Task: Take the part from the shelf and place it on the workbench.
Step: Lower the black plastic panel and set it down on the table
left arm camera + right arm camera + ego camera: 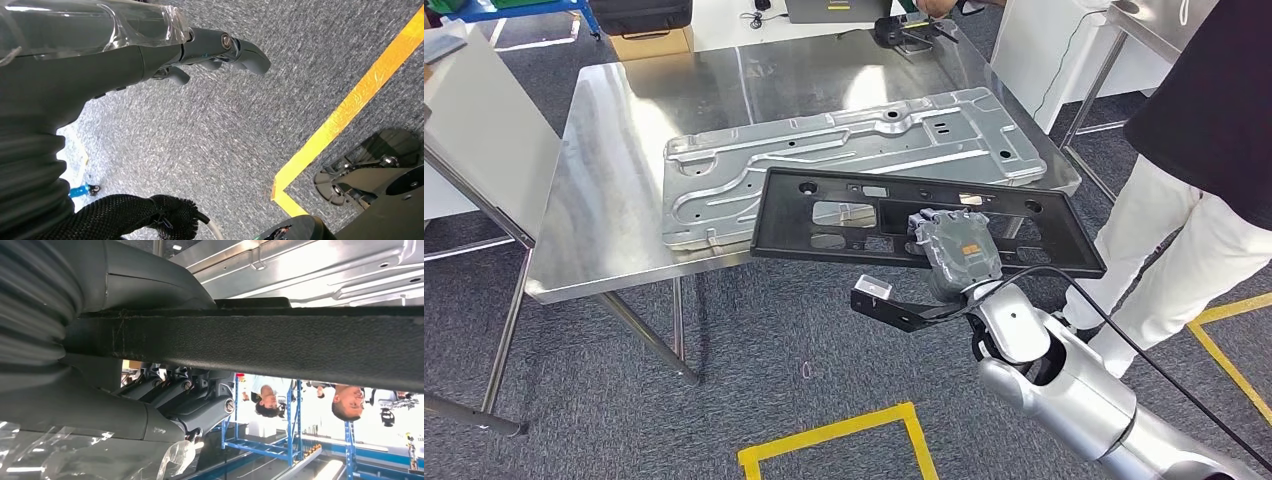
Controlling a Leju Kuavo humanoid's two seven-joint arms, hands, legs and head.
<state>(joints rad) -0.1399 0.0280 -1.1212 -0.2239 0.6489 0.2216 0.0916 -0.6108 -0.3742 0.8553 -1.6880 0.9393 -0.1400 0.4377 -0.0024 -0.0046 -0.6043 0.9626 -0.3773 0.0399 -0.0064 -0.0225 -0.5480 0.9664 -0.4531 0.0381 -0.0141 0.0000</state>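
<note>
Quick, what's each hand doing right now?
Left hand: holds nothing, hanging over the carpet; it is open.
Right hand: holding the black panel.

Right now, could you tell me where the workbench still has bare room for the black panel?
The workbench is bare along its left side, beside the silver metal plate, and in a strip behind the plate. The middle and right are crowded by that plate. The right hand holds the black panel over the near edge.
</note>
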